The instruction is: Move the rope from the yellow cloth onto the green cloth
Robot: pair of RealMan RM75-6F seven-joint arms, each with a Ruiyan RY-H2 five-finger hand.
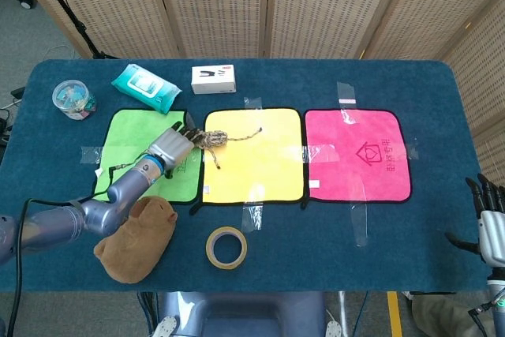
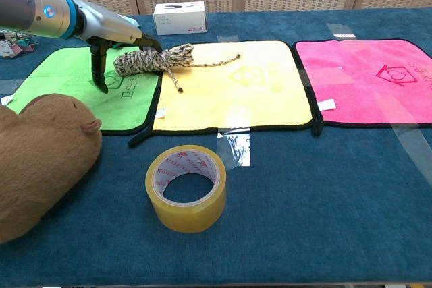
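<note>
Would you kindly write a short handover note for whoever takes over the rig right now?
Left hand: holds the bundled beige-and-brown braided rope, over the seam between the cloths.
Right hand: open, idle past the table's right end, holding nothing.
Rope: the bundle hangs over the right edge of the green cloth; its loose tails reach over the yellow cloth.
Done: rope gripped and brought to the green cloth's edge.
Left: carry it further over the green cloth so the tails clear the yellow one, set it down, release, withdraw the hand.
</note>
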